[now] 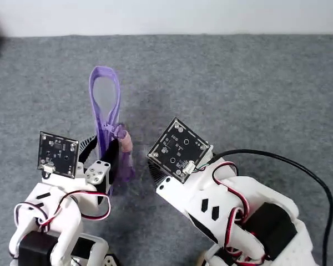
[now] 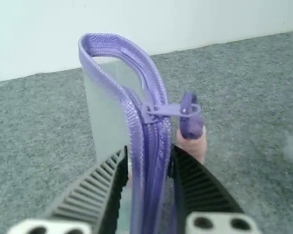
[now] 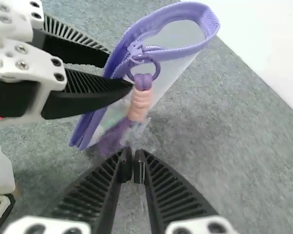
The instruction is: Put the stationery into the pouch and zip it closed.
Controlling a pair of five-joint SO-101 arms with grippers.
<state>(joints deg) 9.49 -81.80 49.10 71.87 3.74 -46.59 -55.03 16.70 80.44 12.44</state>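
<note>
The pouch (image 1: 106,136) stands on its edge left of centre in the high view. It is a slim sleeve with frosted, translucent walls and a woven purple zip band. Its far end gapes in a loop, and the near part is zipped up to the slider (image 2: 149,113). A peach braided pull (image 3: 139,97) with a purple tassel (image 3: 112,139) hangs from the slider's ring. The left gripper (image 2: 149,163) has its ribbed black fingers astride the zipped edge. The right gripper (image 3: 132,163) is closed, its tips meeting just beside the tassel. The table covering (image 1: 255,88) is grey and felt-like.
</note>
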